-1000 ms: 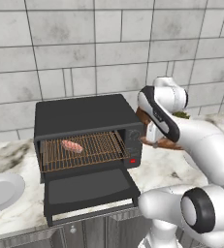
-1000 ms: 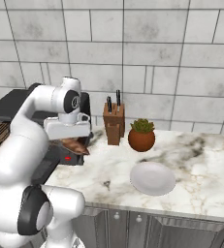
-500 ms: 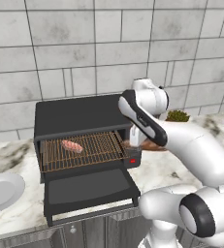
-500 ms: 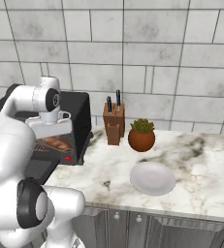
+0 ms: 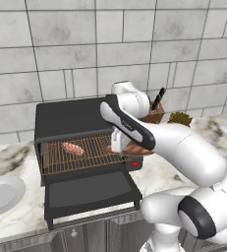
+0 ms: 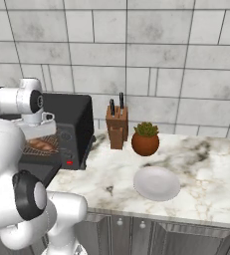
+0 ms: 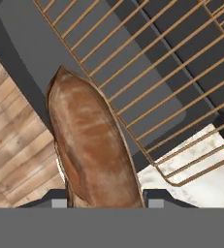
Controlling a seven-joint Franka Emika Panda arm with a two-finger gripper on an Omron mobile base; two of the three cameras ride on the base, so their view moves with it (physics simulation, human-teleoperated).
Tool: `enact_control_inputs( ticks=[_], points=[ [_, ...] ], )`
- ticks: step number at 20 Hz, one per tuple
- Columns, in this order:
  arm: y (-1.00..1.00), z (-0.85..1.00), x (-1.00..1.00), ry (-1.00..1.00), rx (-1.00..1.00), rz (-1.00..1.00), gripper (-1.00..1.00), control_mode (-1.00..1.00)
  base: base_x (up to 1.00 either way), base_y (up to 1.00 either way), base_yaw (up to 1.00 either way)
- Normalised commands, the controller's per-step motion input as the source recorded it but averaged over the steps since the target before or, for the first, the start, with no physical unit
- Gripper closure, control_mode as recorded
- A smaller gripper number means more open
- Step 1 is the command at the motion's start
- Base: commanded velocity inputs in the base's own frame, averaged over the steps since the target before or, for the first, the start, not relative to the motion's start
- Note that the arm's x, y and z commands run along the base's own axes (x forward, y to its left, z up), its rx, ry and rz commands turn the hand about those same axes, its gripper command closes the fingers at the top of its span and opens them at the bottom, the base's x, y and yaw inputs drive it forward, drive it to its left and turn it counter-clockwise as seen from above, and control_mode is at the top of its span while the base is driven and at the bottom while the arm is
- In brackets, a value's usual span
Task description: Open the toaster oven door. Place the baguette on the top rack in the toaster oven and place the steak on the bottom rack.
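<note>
Tiled kitchen, gripper (image 7: 106, 203) clasping baguette (image 7: 91, 145) — fingertips visible, steak (image 5: 73, 147) on rack (image 5: 85, 155).

The arm is covering the right end of the toaster oven (image 5: 70, 123) in the left base view, hiding most of the baguette (image 5: 134, 148). In the hand view the baguette (image 7: 91, 145) is between the fingertips, and its near end is running off the bottom edge.

We look forward from behind the arm, left and right, both framing the toaster oven (image 5: 80, 142); our hand camera peers down close over its rack (image 7: 147, 72).
</note>
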Motion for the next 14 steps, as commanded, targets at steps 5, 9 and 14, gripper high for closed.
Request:
enact_control_inputs(
  ticks=[5,9,14],
  points=[
    [0.54,0.03,0.14,-0.01,-0.01,0.0,1.0,-1.0,0.0,0.0,0.0],
    [0.45,0.02,0.19,-0.13,-0.09,0.0,1.0,-1.0,0.0,0.0,0.0],
    [0.44,0.0,0.12,-0.22,-0.06,0.01,1.0,-1.0,0.0,0.0,0.0]
  ],
)
